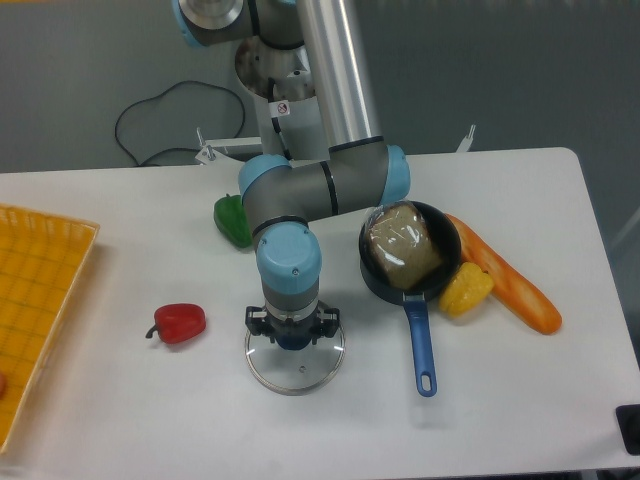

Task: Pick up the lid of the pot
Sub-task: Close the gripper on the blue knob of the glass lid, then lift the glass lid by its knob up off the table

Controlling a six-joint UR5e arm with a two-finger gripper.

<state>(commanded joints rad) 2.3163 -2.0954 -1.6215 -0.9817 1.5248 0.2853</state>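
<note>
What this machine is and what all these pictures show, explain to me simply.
Every picture comes from one fixed camera facing a table. The machine is a robot arm ending in a two-finger gripper, a sort of mechanical pinch.

Its fingers stand at either side of the dark knob on a clear pot lid, which it is meant to pick up. Whether they grip it firmly, I cannot tell.

Around it lie a black pan with something brownish inside, a red item, a green one, a yellow one and a long orange one.
</note>
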